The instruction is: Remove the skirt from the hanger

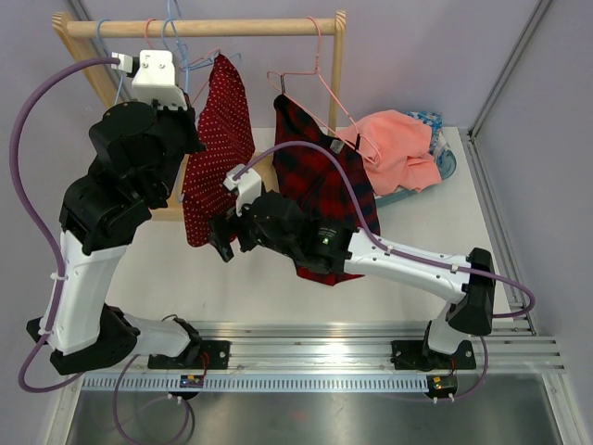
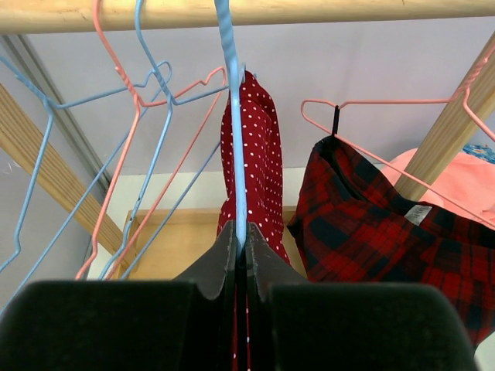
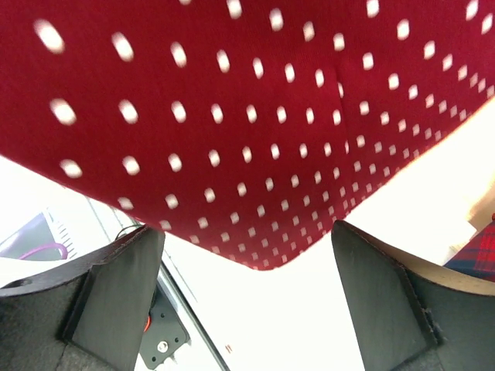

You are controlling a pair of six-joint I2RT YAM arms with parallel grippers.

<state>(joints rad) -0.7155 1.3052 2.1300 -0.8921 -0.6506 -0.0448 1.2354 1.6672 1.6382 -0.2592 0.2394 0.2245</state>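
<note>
The dotted skirt (image 1: 220, 148) hangs under the wooden rail (image 1: 204, 28) on a blue hanger (image 2: 233, 116). The left gripper (image 2: 241, 251) pinches that hanger's wire. The right gripper (image 3: 244, 255) is spread wide below the skirt's hem. A plaid garment (image 2: 371, 224) and empty hangers (image 2: 128, 81) flank the skirt along the rail.

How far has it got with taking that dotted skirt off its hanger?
Early days. Done: the left tool is shut on the blue hanger. In hand: the right tool sits open under the hem of the dotted skirt. Left: grip the cloth and pull it free; the skirt hangs from the hanger.
</note>
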